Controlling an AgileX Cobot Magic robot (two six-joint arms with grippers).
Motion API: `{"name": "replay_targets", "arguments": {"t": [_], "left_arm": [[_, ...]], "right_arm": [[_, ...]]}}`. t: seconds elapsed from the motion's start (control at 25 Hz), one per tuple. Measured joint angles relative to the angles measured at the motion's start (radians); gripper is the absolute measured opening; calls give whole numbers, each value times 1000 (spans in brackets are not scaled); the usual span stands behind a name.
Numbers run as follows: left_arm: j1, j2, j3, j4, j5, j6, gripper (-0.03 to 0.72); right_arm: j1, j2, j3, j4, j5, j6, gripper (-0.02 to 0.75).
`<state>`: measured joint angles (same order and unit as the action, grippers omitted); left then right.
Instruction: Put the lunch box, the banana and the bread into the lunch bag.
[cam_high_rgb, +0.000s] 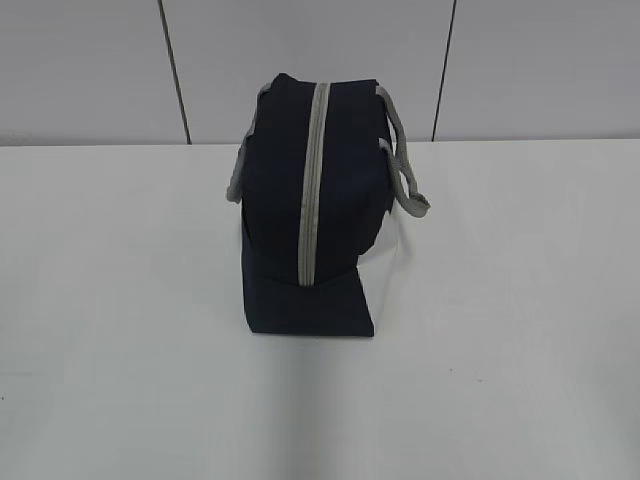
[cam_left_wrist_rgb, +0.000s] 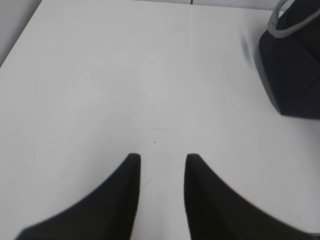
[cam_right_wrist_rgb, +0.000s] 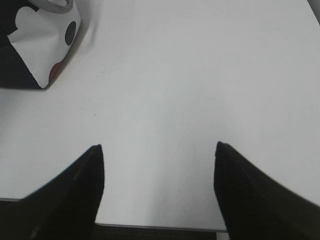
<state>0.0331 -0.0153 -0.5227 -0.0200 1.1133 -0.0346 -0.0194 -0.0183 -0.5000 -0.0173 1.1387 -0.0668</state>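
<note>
The dark navy lunch bag (cam_high_rgb: 312, 200) stands mid-table, its grey zipper strip (cam_high_rgb: 311, 180) running down the middle and appearing zipped, grey strap handles at both sides. Its corner shows in the left wrist view (cam_left_wrist_rgb: 292, 65) at the upper right, and its white patterned side panel in the right wrist view (cam_right_wrist_rgb: 42, 40) at the upper left. My left gripper (cam_left_wrist_rgb: 162, 162) is open and empty over bare table, left of the bag. My right gripper (cam_right_wrist_rgb: 157, 150) is wide open and empty near the table's front edge. The lunch box, banana and bread are out of view.
The white table (cam_high_rgb: 520, 350) spreads on all sides of the bag. A panelled grey wall (cam_high_rgb: 90, 70) stands behind it. The table's front edge (cam_right_wrist_rgb: 160, 226) shows under my right gripper.
</note>
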Motion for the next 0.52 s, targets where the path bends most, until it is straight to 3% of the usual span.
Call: {"name": "replay_targets", "arguments": {"t": [0.52], "left_arm": [[0, 0, 1, 0, 0, 0, 235]], "right_arm": [[0, 0, 0, 0, 0, 0, 510]]}}
